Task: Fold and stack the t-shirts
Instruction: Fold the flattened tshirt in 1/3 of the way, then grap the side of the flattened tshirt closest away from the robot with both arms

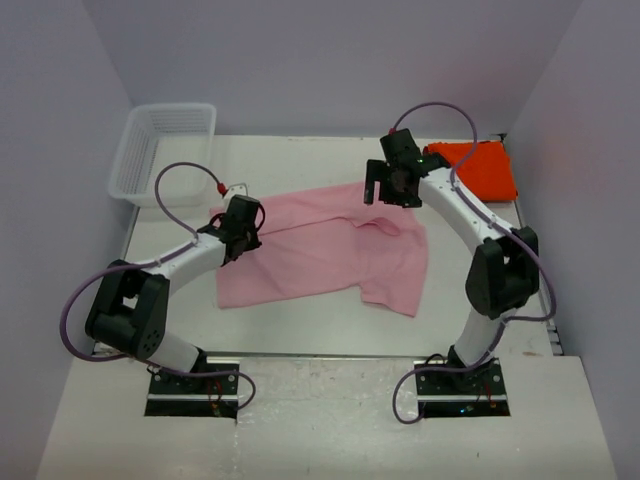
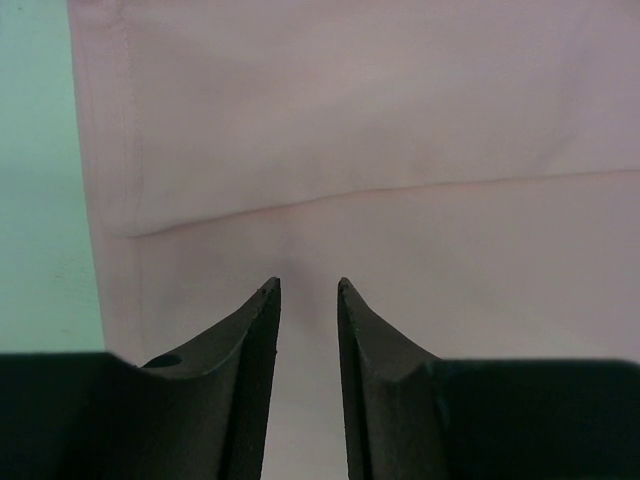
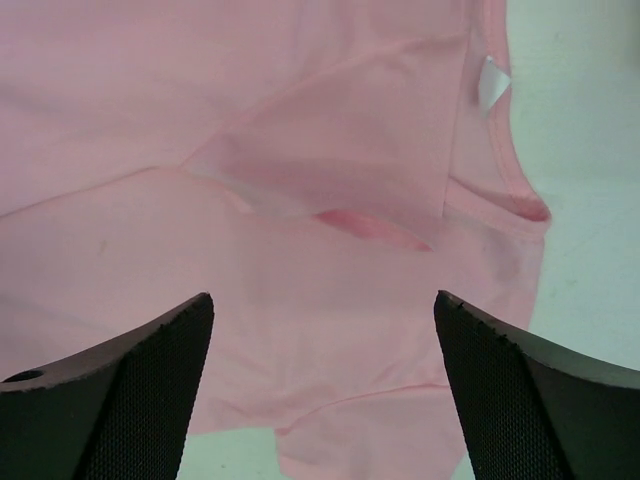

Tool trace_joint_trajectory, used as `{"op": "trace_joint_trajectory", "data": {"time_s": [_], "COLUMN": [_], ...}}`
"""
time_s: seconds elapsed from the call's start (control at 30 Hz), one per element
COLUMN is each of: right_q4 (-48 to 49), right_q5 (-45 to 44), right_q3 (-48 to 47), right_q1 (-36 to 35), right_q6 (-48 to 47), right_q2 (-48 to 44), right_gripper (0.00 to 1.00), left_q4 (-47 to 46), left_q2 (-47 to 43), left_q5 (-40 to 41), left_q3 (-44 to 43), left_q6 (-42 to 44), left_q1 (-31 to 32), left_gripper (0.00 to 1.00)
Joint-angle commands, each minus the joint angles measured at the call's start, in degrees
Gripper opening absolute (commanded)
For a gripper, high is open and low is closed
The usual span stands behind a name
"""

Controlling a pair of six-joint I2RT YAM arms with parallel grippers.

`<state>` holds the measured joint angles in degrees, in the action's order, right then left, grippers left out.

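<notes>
Your left gripper (image 2: 307, 288) is low over the left edge of the pink shirt (image 1: 330, 255). Its two fingers (image 2: 255, 340) are close together, with just a thin gap, and pink cloth shows in that gap. The fingers are not pinching the cloth, but you cannot tell if they are sitting on top of it or hovering just above it. A long crease runs across the cloth just past the tips.

Your right gripper (image 3: 323, 295) is spread wide and holds nothing. It hangs over the far side of the pink shirt, near the collar (image 3: 520, 195). A little white tag (image 3: 492, 85) shows there.

The pink shirt lies in the middle of the table (image 1: 300, 330). It is mostly flat, with its far part folded over a bit. The orange shirt (image 1: 485, 170) is folded up in the far right corner, well apart from the pink one. A white basket (image 1: 165, 150) sits in the far left corner.
</notes>
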<state>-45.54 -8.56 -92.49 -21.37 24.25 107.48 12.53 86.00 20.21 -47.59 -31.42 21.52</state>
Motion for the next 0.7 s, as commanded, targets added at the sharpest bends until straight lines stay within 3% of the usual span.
{"op": "trace_joint_trajectory", "data": {"time_s": [0.0, 0.1, 0.17, 0.3, 0.47, 0.67], "right_q4": [1.42, 0.28, 0.80, -0.25, 1.77, 1.16], "right_q5": [-4.98, -4.36, -5.50, -4.81, -2.26, 1.34], "right_q3": [3.00, 9.50, 17.23, 30.13, 42.99, 50.90], "right_q1": [0.27, 0.18, 0.27, 0.10, -0.17, -0.26], "right_q6": [0.89, 2.99, 5.27, 9.40, 16.87, 21.71], "right_q2": [-10.60, -16.57, -20.63, -29.24, -45.04, -48.86], "right_gripper": [0.90, 0.92, 0.99, 0.99, 0.93, 0.80], "left_q4": [0.65, 2.14, 3.02, 6.18, 8.03, 8.56], "left_q2": [-1.80, -3.46, -5.21, -6.80, -9.44, -11.02], "left_q5": [3.08, 3.00, 3.17, 4.66, 4.76, 4.14], "left_q3": [0.04, 0.39, 1.18, 1.63, 3.20, 3.47], "left_q6": [-1.71, -2.24, -3.12, -5.84, -7.52, -7.69], "left_q1": [1.68, 2.73, 4.40, 7.21, 8.36, 10.82], "left_gripper": [0.30, 0.29, 0.29, 0.32, 0.32, 0.31]}}
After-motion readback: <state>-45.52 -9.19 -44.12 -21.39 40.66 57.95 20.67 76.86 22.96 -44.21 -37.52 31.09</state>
